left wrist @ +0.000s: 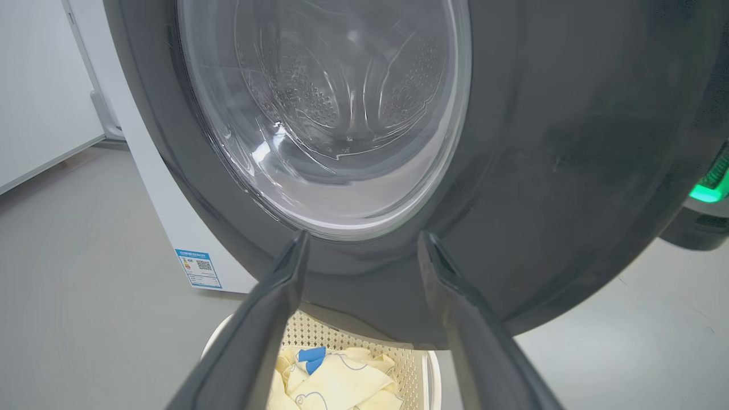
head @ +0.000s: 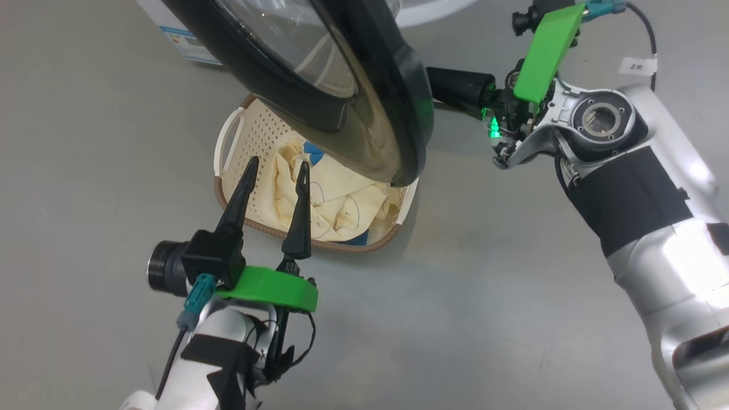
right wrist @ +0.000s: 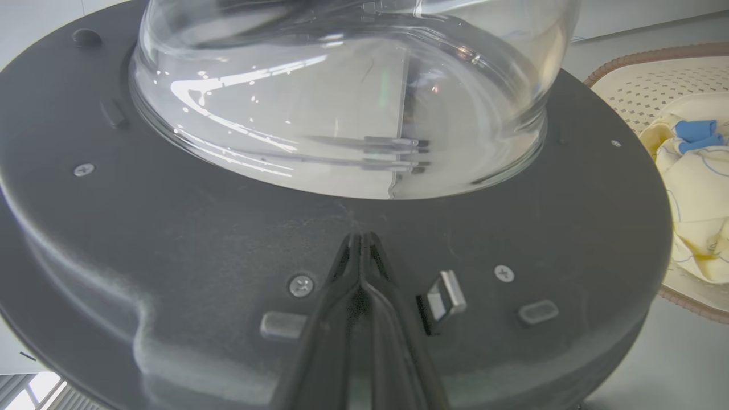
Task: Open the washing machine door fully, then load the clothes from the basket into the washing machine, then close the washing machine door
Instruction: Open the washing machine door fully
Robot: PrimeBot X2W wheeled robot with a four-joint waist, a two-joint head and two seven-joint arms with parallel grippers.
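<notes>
Glossy door (glass centre), perforated plastic basket, soft clothes

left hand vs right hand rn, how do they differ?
Left hand is open, fingers spread; right hand is shut, fingers pressed together. Left hand hangs by the basket of clothes, facing the washing machine door's outer side; right hand points at the door's inner side, tips near the glass bowl. Shared: both hold nothing, and both have long dark fingers.
</notes>
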